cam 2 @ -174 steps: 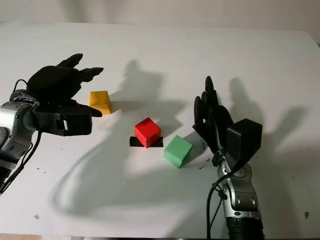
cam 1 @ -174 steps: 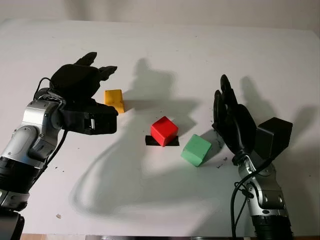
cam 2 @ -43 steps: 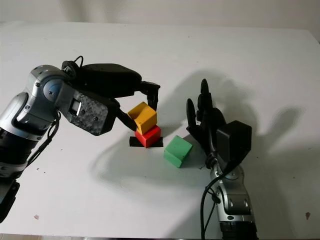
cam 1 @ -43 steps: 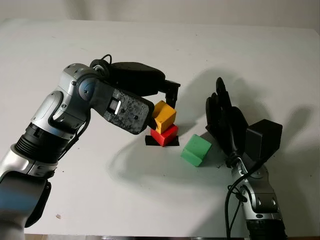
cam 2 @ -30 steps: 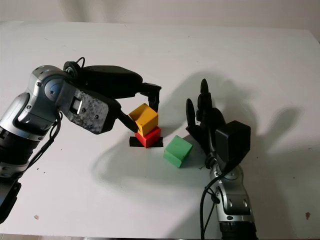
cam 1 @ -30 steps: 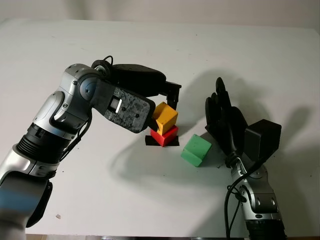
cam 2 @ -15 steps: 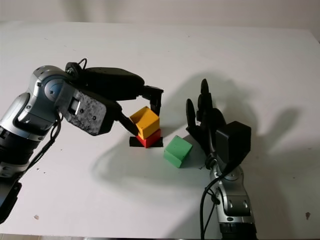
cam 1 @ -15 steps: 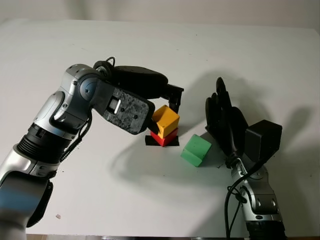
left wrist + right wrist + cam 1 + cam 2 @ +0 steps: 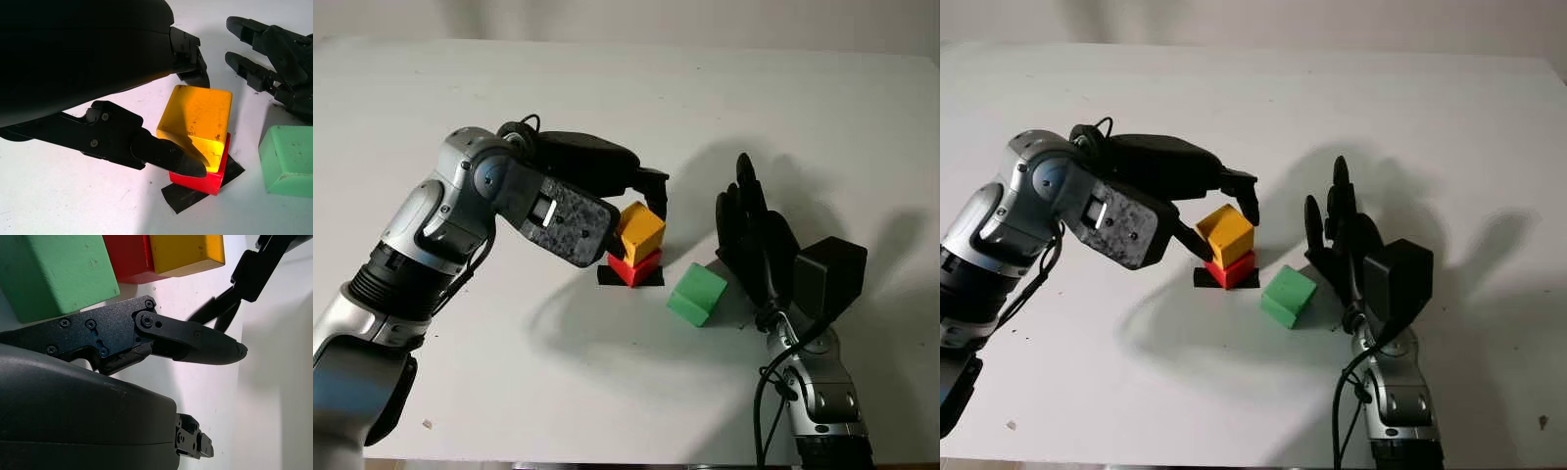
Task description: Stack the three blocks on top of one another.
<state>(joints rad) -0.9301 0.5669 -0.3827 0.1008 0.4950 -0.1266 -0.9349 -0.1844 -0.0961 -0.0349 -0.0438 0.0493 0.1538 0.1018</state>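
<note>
**Green block lies beside your right hand, stack beyond it toward your left**

The green block (image 9: 697, 294) sits on the white surface (image 9: 626, 392), apart from the stack and just to its right. It is turned a little out of square with the stack, so one corner points toward the red block (image 9: 636, 268). It is the only block not yet stacked.

The yellow block (image 9: 640, 230) rests on the red block, which stands on a small black patch (image 9: 607, 276). The yellow one is twisted a bit on the red one and overhangs it at one edge, judging from the left wrist view.

Your left hand (image 9: 625, 211) is at the stack. One of its fingers (image 9: 166, 155) sits close against the near face of the yellow block, and another reaches round behind the far corner. They are opening to let the block go.

Your right hand (image 9: 756, 235) is open, held upright just to the right of the green block, palm side toward it. It is plainly the nearer hand for the green block. The block lies between it and the stack, so your reach goes leftward. Watch that you do not nudge the twisted yellow block.
</note>
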